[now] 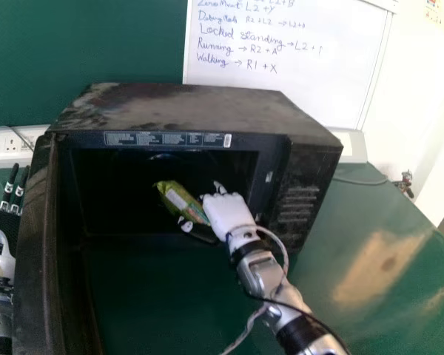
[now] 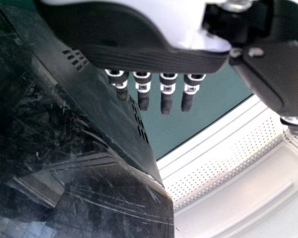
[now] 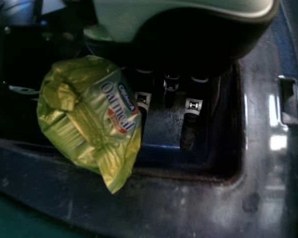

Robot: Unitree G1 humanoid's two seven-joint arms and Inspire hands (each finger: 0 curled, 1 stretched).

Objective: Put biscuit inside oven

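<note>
Gripping biscuit packet (image 1: 180, 201) in right hand (image 1: 228, 211) at oven (image 1: 185, 111) mouth; ease deeper, lower, then release; hold open left hand (image 2: 129, 44) outside.

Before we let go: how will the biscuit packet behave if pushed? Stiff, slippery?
The biscuit packet should give somewhat; its thin wrapper is creased. That shine suggests it may slide in the right hand. No stiff box around it, so biscuits could crack if pushed hard.
</note>
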